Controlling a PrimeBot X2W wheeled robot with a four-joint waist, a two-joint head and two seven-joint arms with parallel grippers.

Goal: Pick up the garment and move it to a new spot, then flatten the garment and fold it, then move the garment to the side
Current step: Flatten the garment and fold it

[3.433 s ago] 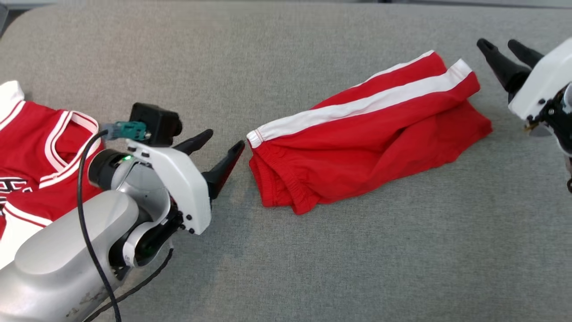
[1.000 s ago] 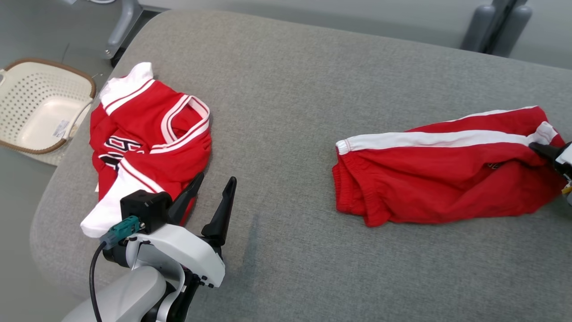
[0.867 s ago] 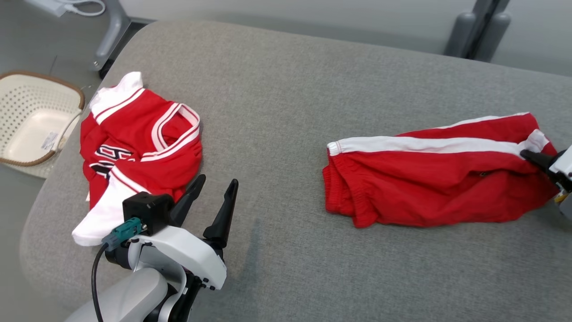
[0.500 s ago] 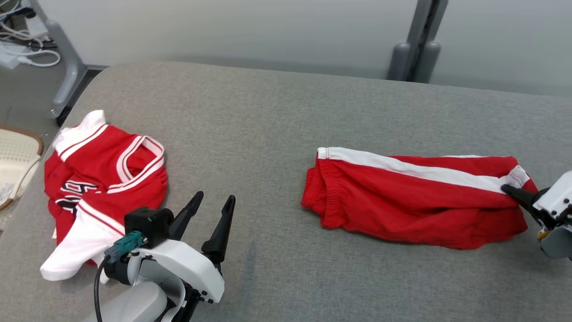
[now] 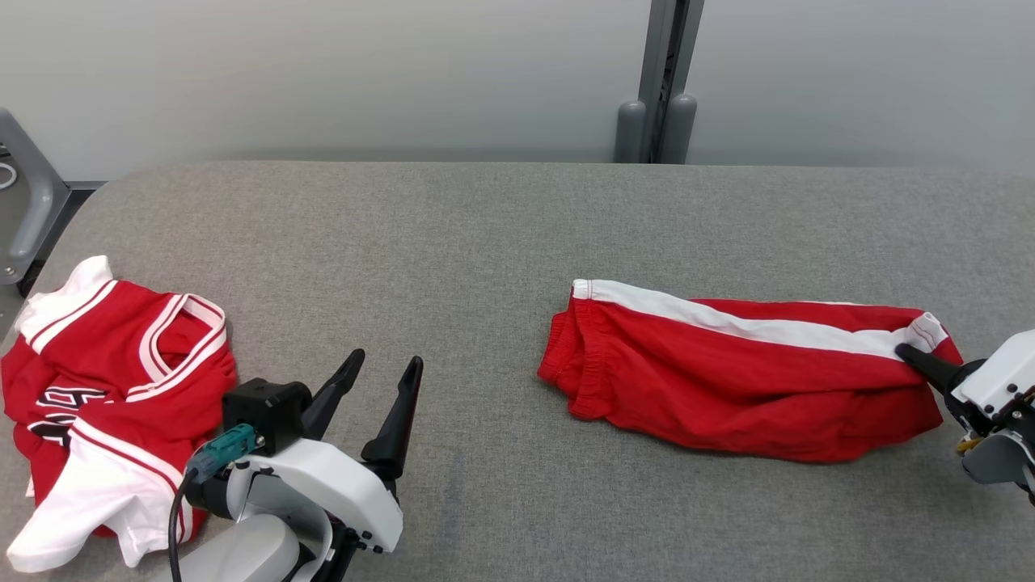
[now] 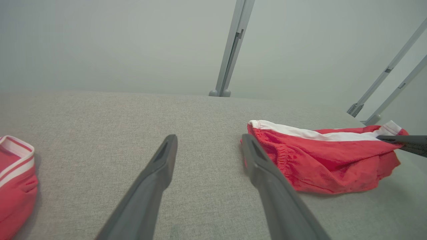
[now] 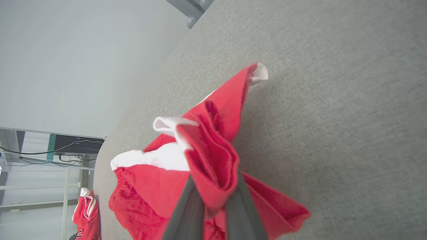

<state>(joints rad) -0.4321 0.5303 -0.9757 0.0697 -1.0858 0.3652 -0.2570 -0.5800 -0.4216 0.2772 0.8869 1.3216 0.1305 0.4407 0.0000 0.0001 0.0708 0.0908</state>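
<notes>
Two dark fingers of my right gripper (image 5: 910, 356) pinch the red white-striped fabric shorts (image 5: 728, 388); my left gripper (image 5: 385, 361) gapes wide.

My white left gripper (image 5: 385, 360), long dark fingers spread wide, hovers above the table and empty. My matching right gripper (image 5: 906, 352) reaches in sideways, pinched tight on the red white-striped shorts (image 5: 728, 388).
</notes>
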